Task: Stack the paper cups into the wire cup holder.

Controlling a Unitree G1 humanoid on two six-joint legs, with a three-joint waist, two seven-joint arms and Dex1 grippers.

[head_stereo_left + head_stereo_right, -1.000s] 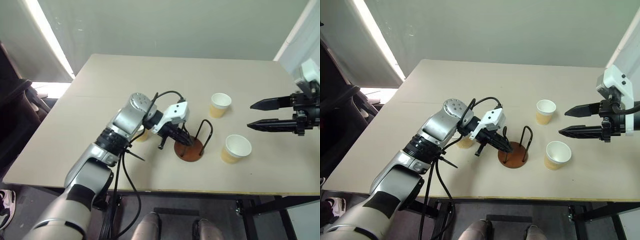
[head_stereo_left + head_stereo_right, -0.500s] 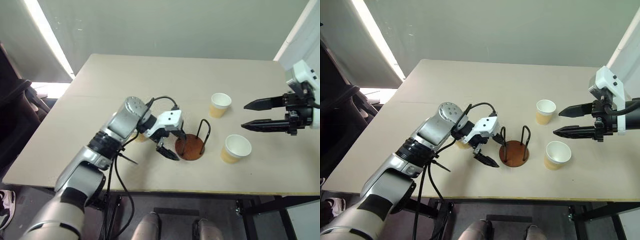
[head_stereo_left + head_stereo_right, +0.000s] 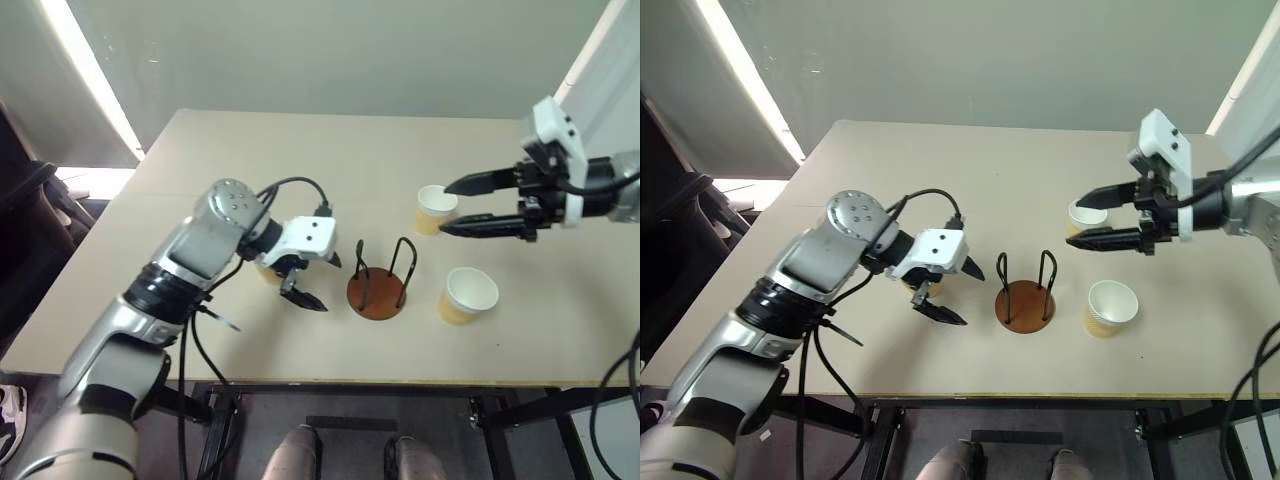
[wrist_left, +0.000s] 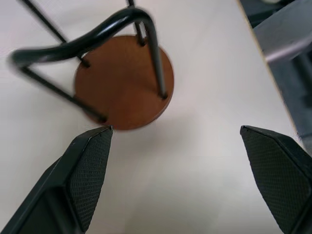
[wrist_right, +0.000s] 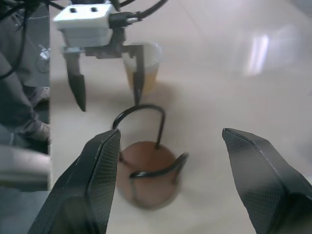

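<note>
The wire cup holder [image 3: 377, 290] stands upright near the front edge of the table [image 3: 300, 160], its reddish-brown base bare and no cup between its black wire loops. Three paper cups stand upright and empty: one [image 3: 437, 210] at about one o'clock from the holder, one [image 3: 466, 296] at three o'clock just beside it, and one [image 3: 912, 286] at nine o'clock, largely hidden behind the left gripper [image 3: 958, 294]. That gripper hangs over the table just left of the holder, fingers spread wide and grasping nothing. The right gripper [image 3: 445, 209] is level above the far cup, its fingers parted with the cup's rim showing between them from above; contact cannot be told. The left wrist view shows the holder's disc close up, empty, beyond the tip of that gripper's left-hand finger. The right wrist view shows the left-hand cup [image 5: 143, 68] openly, behind the left gripper, beyond the holder.
</note>
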